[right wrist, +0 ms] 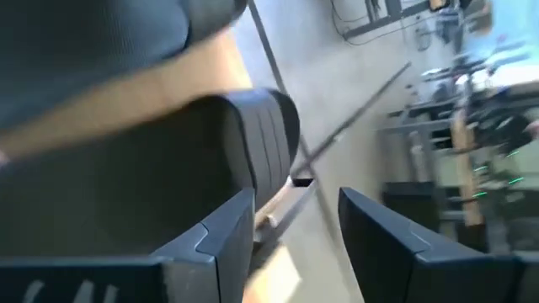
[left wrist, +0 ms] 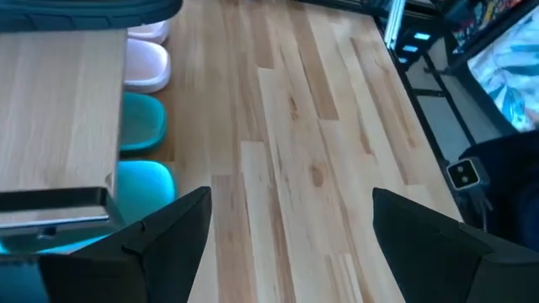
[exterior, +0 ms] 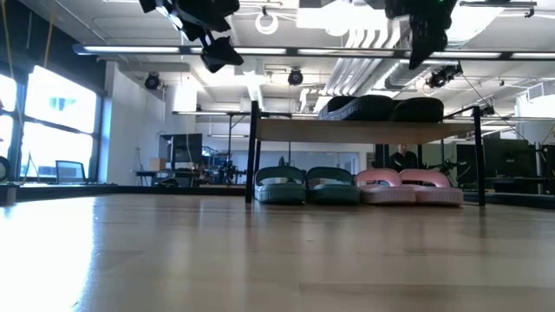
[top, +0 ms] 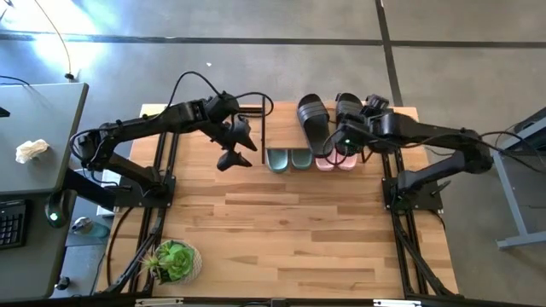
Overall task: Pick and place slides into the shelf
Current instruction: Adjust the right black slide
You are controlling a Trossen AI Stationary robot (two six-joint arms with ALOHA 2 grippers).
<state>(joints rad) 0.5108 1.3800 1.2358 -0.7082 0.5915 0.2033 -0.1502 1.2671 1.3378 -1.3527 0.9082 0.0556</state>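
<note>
The shelf (top: 283, 128) stands at the table's far edge. The black slides (top: 313, 119) (exterior: 364, 107) lie side by side on its plank top. Under it, the green pair (exterior: 305, 185) and the pink pair (exterior: 411, 185) rest on their soles on the table, heels toward the near edge. My right gripper (top: 341, 143) (right wrist: 295, 227) hovers open above the black slide (right wrist: 261, 135) on the right of the shelf top, touching nothing. My left gripper (top: 236, 147) (left wrist: 290, 236) hangs open in the air, just left of the shelf.
A potted green plant (top: 175, 260) sits at the table's near left corner. Bare wooden tabletop (top: 299, 230) stretches in front of the shelf. A grey side desk (top: 38, 119) with a crumpled paper stands left of the table.
</note>
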